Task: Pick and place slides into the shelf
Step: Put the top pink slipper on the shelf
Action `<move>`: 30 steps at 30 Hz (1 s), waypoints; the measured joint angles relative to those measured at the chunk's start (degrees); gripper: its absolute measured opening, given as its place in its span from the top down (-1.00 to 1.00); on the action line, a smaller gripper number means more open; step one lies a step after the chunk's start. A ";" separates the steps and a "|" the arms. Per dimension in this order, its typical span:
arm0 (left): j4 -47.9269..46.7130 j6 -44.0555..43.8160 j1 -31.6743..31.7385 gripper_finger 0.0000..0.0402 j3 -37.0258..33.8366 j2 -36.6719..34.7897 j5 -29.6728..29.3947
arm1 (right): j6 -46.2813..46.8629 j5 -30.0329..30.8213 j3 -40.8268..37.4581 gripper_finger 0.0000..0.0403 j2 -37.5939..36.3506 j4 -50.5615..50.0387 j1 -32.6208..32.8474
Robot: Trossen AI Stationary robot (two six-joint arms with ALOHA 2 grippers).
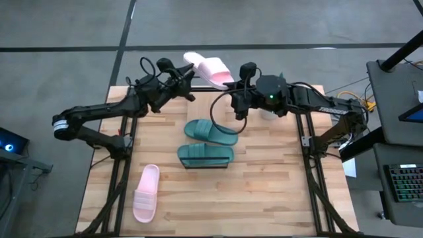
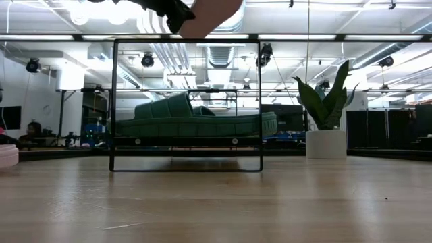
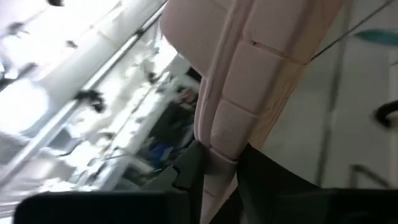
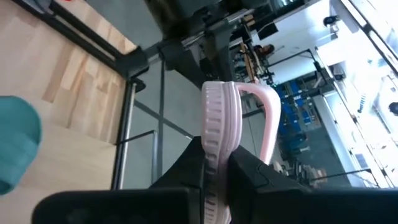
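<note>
Pink slide (image 1: 210,69) pinched aloft by left pincer (image 1: 187,80) and right pincer (image 1: 232,84), teal slide (image 2: 196,120) in shelf (image 2: 186,160)

Low view: raised pale pink slide (image 2: 212,17) running past top edge | second pale pink slide (image 2: 7,156) cut at left edge | left wrist view: background blurring, person's features unreadable | left gripper's fingers showing beside slide.

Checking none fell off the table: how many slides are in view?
4. One pink slide held up by both claws at the far edge, another pink slide near-left on the table, two teal slides at the centre.
</note>
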 joint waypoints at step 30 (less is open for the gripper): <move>-25.19 -5.58 -0.10 0.34 -2.17 -17.72 31.09 | -15.91 -38.97 -0.50 0.90 -1.51 -10.99 -3.54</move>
